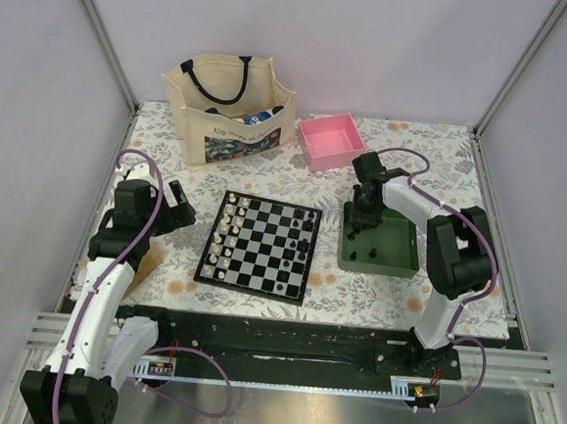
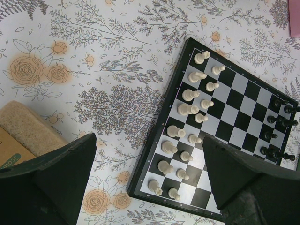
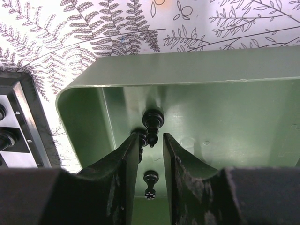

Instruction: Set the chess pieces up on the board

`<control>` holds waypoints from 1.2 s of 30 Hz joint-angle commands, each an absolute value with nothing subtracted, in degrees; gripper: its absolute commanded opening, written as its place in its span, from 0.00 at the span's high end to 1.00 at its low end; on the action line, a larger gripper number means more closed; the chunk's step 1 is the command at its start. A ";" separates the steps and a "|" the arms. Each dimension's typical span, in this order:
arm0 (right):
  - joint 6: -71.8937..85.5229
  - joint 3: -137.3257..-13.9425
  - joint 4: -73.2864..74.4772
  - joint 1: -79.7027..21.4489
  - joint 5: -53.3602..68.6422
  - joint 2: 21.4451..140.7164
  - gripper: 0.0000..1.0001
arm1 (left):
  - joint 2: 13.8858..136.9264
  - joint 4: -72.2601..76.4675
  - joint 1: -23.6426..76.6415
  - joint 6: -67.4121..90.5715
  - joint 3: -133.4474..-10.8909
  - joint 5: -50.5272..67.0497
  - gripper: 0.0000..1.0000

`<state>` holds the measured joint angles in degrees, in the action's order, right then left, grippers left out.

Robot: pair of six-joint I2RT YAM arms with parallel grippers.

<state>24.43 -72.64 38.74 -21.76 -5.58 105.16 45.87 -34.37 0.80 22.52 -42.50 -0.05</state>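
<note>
Several black chess pieces (image 1: pixel 304 243) already on the board's (image 1: pixel 261 248) right columns, cream chessmen (image 1: pixel 225 232) on its left two. Board lies mid worktop (image 1: pixel 267 176), green tray (image 1: pixel 399 268) just beside it on the right. Right gripper (image 3: pixel 151 140) down in tray's far-left corner, jaws narrowly apart, straddling one black piece (image 3: pixel 153 123), not visibly touching it. More black pieces loose on tray floor. Left gripper (image 2: pixel 149 140) wide apart, empty, hovering over worktop left of board. Tote bag (image 1: pixel 228 100) and pink box (image 1: pixel 306 143) at far edge.
</note>
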 commanded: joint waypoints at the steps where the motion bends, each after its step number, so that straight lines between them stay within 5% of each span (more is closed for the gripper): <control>1: 24.17 -74.88 37.62 -21.88 -7.91 105.73 0.65 | 45.88 -32.70 0.88 22.68 -43.51 -0.44 0.01; 13: 23.47 -74.97 36.92 -21.62 -7.82 106.52 0.69 | 45.79 -32.78 0.88 22.68 -43.51 -0.44 0.01; 20: 23.03 -74.79 36.65 -21.53 -7.38 105.91 0.83 | 45.88 -32.70 0.88 22.68 -43.51 -0.35 0.01; 36: 21.18 -76.90 40.60 -21.62 -8.97 97.74 0.87 | 45.70 -32.78 0.88 22.76 -43.51 -0.35 0.01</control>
